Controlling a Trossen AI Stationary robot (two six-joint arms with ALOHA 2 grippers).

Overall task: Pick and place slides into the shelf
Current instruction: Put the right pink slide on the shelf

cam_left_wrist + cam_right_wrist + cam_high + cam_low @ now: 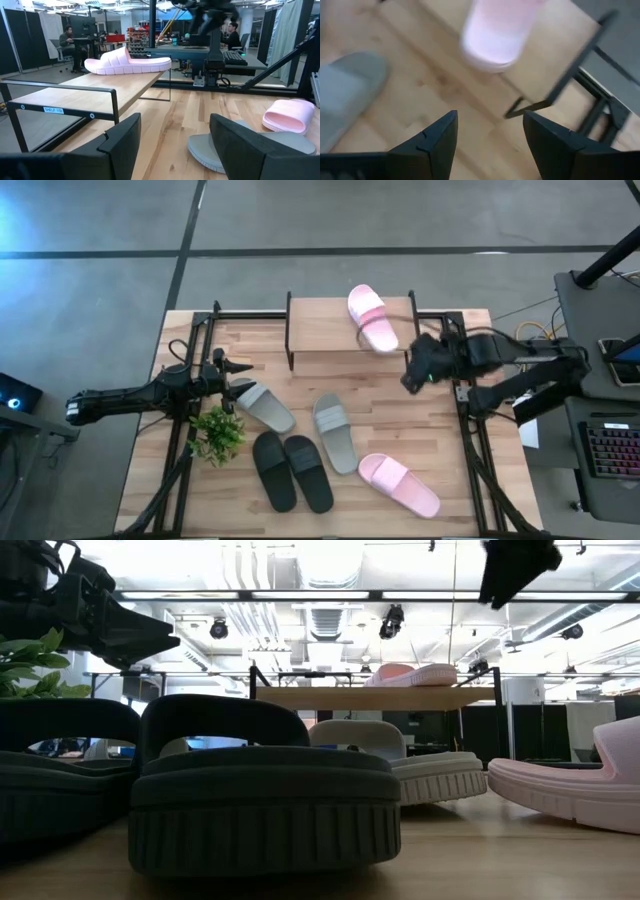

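Observation:
One pale pink slide [372, 318] lies sole-down on the top board of the shelf [325, 330], at its right part. My right gripper [412, 376] hovers open above the table just right of the shelf's near right corner; in its wrist view the pink slide [497, 32] is ahead of the open gripper [490, 132]. My left gripper [238, 370] is open near the table's left side, beside a grey slide [265, 406]. The second grey slide [335, 432], two black slides [290, 472] and the other pink slide [398, 483] lie on the tabletop.
A small green plant [218, 434] stands at the left, next to the black slides. Black metal frame rails [470, 440] run along both table sides. The shelf's left half [75, 95] is bare board. People sit at desks in the room beyond the table.

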